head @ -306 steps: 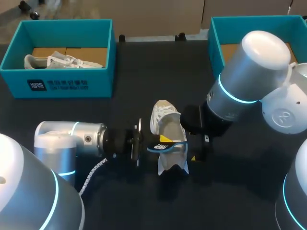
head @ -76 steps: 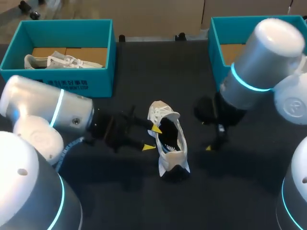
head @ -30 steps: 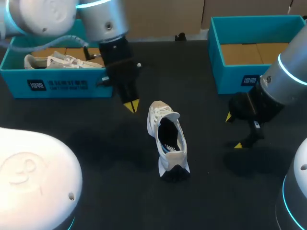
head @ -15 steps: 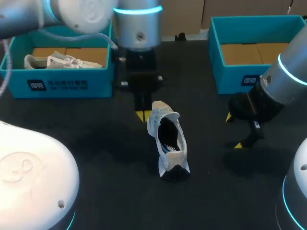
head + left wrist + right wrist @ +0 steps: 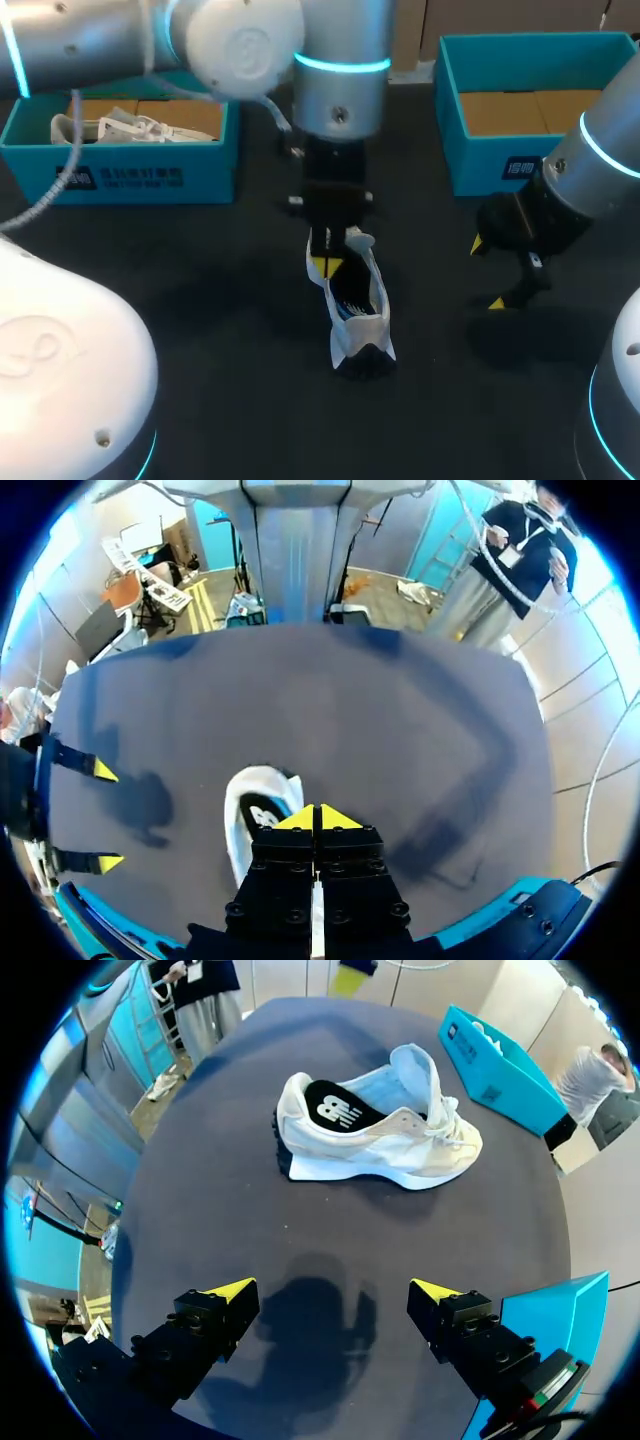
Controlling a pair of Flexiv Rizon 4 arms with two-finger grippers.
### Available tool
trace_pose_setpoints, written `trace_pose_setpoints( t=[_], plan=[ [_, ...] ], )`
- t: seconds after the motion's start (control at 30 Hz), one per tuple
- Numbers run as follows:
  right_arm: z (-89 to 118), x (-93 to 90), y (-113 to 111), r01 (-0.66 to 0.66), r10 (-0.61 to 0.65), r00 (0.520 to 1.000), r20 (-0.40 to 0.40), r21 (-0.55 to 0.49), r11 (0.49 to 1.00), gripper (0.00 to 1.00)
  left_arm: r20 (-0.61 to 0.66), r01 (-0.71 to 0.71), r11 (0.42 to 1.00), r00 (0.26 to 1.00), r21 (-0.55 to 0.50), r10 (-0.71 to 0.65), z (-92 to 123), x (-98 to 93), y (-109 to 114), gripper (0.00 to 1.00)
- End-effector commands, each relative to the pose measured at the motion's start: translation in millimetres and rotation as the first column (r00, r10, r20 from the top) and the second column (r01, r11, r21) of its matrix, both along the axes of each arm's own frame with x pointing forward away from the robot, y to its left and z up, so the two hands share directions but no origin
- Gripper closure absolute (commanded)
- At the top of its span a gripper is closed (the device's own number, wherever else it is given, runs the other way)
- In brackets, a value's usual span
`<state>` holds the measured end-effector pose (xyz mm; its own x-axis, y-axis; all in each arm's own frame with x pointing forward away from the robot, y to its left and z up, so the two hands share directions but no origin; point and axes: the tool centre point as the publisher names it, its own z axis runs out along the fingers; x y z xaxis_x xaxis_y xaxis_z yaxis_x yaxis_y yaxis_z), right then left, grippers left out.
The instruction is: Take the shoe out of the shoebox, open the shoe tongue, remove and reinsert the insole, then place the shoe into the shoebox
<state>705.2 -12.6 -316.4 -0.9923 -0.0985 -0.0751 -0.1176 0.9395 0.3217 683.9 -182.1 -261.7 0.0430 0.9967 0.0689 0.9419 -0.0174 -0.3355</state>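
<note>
Fingers of my left gripper point(image 5: 321, 265) are pressed together, pointing down over the opening of the white shoe point(image 5: 352, 305). That shoe stands upright on the dark surface point(image 5: 220, 340), out between the two teal shoeboxes. On the head camera, the left shoebox point(image 5: 130, 175) holds a second shoe point(image 5: 130, 127), also white, and the right shoebox point(image 5: 480, 160) shows a brown cardboard floor. My right gripper point(image 5: 486, 273) hangs beside the white shoe, apart from it, fingers spread.

On the left wrist camera the two yellow tips meet, with the shoe's heel end beyond them, up and to the left.

On the right wrist camera the fingers stand wide over the dark surface. Ahead of them the shoe shows a cream upper, a white sole, a raised tongue and a black insole with a white mark.
</note>
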Motion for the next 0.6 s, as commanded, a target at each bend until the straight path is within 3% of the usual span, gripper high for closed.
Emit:
trace_pose_setpoints(
  t=[0.03,0.37,0.6],
  plan=[
    [-0.5,-1.2,-0.1,0.000,0.000,1.000,0.003,-0.001,1.000,0.00,-0.022,0.003,1.000,1.000,0.016,-0.002,-21.3,6.7,-12.2,1.00],
    [-0.5,-1.2,-0.1,0.000,0.000,1.000,0.003,-0.001,1.000,0.00,-0.015,0.036,0.999,0.999,-0.002,-0.036,-29.1,4.4,-16.4,1.00],
    [5.8,7.6,-43.1,0.012,-0.013,1.000,-0.019,-0.018,1.000,0.00,-0.011,0.063,0.998,0.998,-0.019,-0.063,-56.3,-0.8,-23.4,1.00]
  ],
)
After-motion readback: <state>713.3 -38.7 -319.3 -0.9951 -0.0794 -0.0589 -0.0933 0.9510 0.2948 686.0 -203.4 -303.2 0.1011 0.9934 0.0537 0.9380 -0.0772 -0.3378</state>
